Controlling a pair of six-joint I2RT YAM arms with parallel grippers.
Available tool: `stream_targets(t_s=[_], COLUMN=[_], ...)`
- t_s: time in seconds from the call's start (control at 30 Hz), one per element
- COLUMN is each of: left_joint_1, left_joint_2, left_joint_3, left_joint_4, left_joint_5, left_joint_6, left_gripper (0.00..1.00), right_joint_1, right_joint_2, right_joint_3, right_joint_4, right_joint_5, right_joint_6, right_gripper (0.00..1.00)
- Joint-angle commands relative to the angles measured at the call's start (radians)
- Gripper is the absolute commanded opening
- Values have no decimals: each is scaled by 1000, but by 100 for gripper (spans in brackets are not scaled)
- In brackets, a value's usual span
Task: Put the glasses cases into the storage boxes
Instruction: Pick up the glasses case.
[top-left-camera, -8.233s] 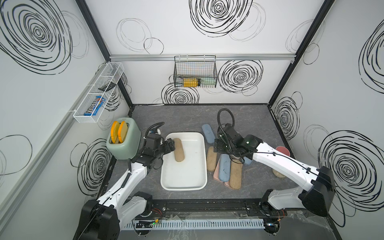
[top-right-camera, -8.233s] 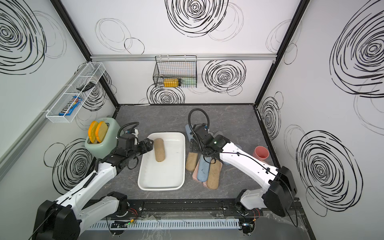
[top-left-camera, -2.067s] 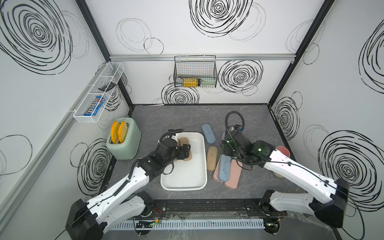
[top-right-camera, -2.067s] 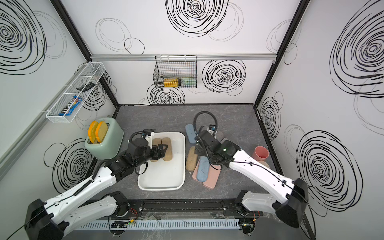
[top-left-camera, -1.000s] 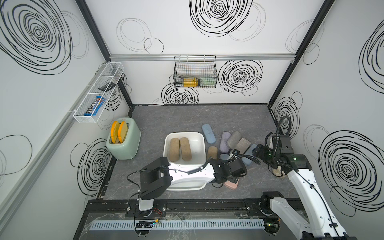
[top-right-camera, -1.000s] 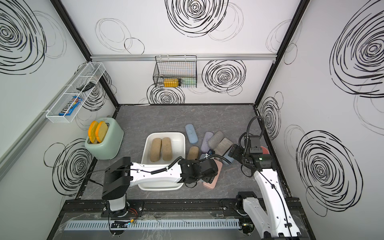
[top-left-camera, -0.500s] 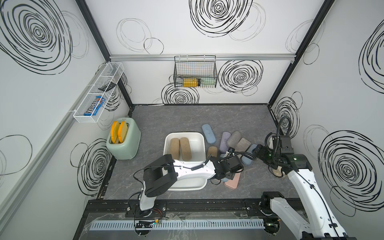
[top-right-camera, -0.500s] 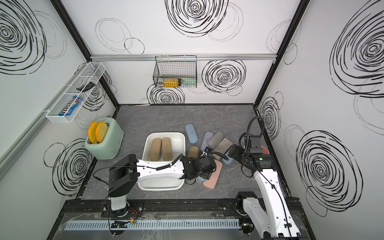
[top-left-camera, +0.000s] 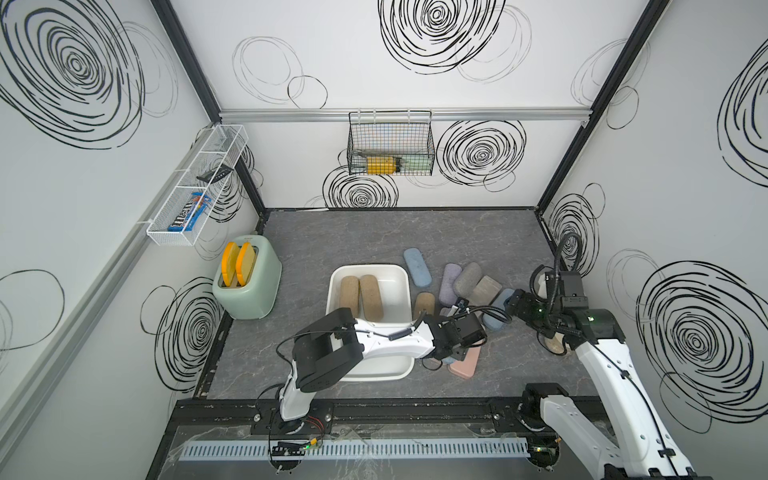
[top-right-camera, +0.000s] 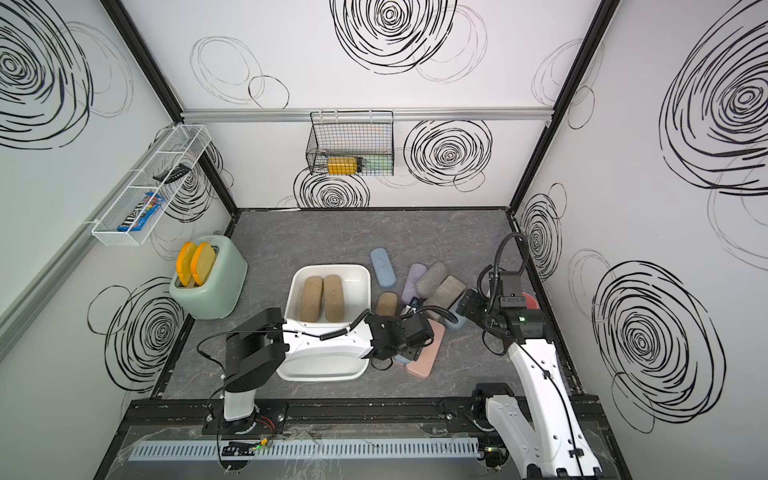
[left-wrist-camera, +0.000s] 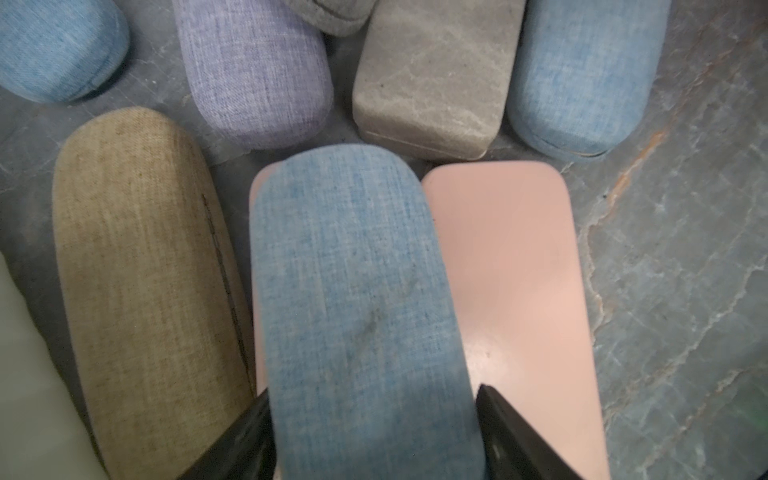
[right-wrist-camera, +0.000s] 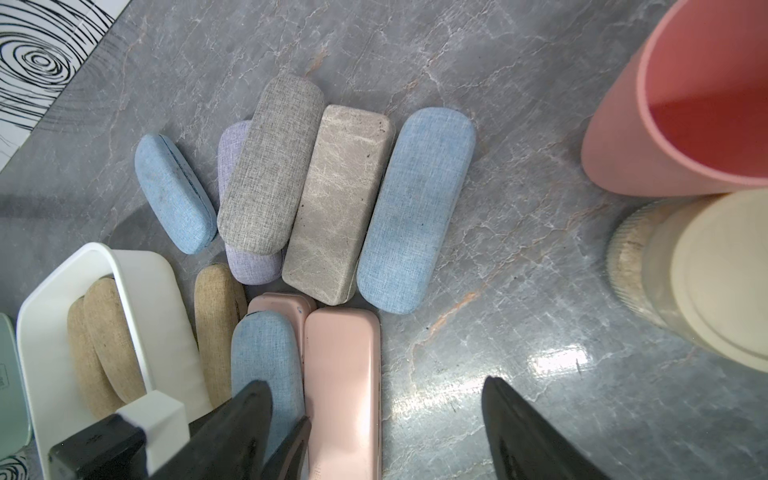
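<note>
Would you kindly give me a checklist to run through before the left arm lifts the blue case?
1. Fingers of the left gripper against both long sides of the blue case: ok.
2. Grip firm enough to lift: cannot tell.
3. That case free of neighbours: not ok, it rests on a pink case, tan case alongside.
4. Room in the white bin beside its two tan cases: ok.
5. The right gripper open and empty: ok.

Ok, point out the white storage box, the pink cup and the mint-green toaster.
white storage box (top-left-camera: 368, 268): in a top view, far rim.
pink cup (right-wrist-camera: 615, 137): right wrist view, outer wall.
mint-green toaster (top-left-camera: 249, 301): in a top view, near side wall.
</note>
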Motion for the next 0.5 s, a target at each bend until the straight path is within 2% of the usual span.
stream_targets(t_s=[0.0,0.3,0.47], left_joint_1=[1,31,36], left_joint_2=[2,-31,-74], left_joint_3=[32,20,35], left_joint_4=[-4,11,-2], left_joint_5=[1,24,17], left_joint_6=[-16,-28,-25], left_gripper=[71,53,50], right_joint_1=[-5,-6,-6], right_joint_2=[-12,-16,-15], right_joint_3=[-4,13,23], right_joint_4=[-18,-24,-25], right_joint_5=[0,9,12], right_joint_6=[-6,-9,-10], right_gripper=[82,81,81])
